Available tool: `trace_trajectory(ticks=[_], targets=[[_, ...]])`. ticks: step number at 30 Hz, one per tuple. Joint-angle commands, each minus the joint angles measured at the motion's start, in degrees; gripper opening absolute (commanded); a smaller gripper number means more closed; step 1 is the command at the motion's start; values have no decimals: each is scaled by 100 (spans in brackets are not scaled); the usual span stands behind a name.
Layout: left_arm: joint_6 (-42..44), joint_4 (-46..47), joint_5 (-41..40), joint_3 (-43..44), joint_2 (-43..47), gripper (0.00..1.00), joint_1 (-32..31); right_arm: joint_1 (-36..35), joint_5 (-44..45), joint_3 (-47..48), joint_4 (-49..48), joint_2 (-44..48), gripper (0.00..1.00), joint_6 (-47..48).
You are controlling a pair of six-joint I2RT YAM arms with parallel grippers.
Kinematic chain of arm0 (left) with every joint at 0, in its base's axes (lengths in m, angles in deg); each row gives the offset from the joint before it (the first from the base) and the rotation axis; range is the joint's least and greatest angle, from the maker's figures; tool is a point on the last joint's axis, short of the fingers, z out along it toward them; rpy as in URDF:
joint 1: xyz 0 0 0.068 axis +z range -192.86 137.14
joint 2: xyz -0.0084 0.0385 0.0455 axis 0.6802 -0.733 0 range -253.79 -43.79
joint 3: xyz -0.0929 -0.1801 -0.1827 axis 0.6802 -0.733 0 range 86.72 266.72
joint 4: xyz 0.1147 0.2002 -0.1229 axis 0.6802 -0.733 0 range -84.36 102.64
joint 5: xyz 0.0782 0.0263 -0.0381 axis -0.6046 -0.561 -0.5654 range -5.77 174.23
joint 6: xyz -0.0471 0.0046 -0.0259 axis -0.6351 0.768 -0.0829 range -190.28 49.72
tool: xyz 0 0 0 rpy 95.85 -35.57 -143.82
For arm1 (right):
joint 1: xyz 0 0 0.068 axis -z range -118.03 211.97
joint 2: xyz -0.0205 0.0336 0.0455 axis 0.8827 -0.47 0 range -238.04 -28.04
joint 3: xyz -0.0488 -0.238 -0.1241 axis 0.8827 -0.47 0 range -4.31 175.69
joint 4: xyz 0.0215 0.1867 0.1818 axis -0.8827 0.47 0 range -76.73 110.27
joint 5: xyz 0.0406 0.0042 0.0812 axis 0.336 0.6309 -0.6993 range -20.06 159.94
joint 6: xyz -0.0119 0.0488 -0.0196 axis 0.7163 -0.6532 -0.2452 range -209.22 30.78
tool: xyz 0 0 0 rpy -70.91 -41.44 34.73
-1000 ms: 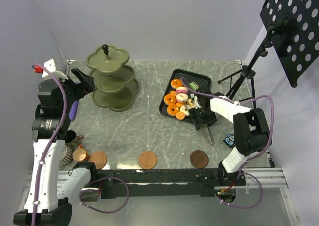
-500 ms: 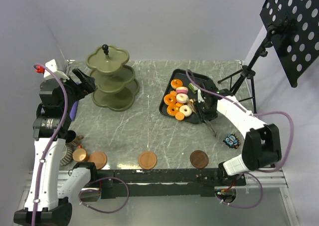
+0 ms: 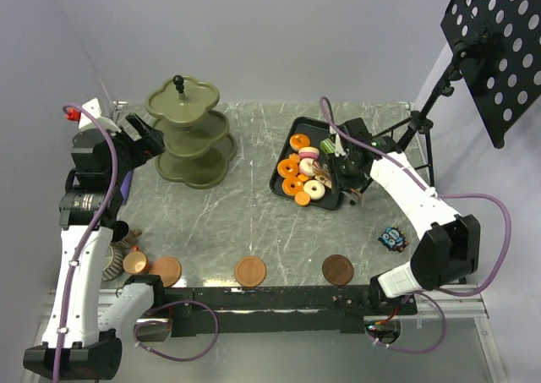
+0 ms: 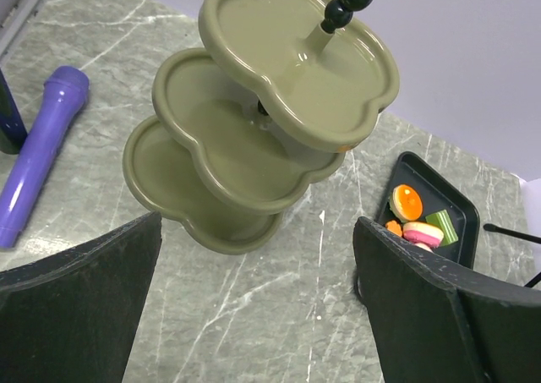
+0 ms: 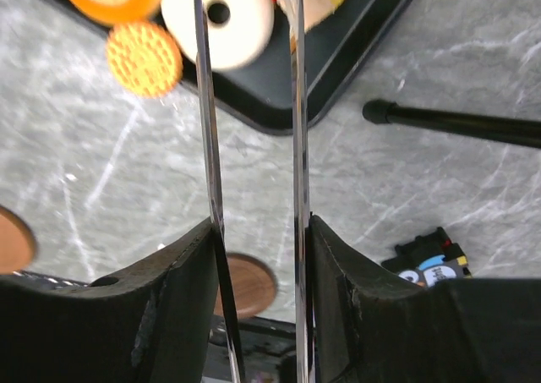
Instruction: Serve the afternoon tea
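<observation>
Surface: grey veined table (image 3: 254, 222) is carrying everything.
Change: right gripper (image 5: 258, 231) is lifting tongs (image 5: 208, 129) off the table to the tray's (image 5: 355, 45) right edge; serving is starting.
Right jaws: clenching 2 thin polished tong strips.
Left gripper (image 4: 258, 231): gaping released, well left of the tray, facing the stand (image 4: 228, 138).
Pastries (image 3: 297, 167): lying in the tray, unserved.
Textures: matte tray; glossy lobed 3-tier stand; ringed, dotted pastries.

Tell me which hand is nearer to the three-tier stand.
Left. The left hand hangs open just off the left side of the three-tier stand, not touching it. The right hand is far across the table by the black tray, gripping the metal tongs.
</observation>
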Motion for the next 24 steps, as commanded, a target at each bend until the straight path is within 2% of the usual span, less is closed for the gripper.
trace_trajectory(ticks=[1,9,13,24], targets=[[-96,224,138,223,-65,100,23,-42,226,544,202,-126,49,-482],[-192,321,191,258,-197,100,23,-42,447,825,9,-46,50,-420],[-227,330,191,258,-206,100,23,-42,254,1176,17,-371,51,-464],[-210,259,165,337,-145,100,23,-42,437,1994,202,-1276,56,-333]])
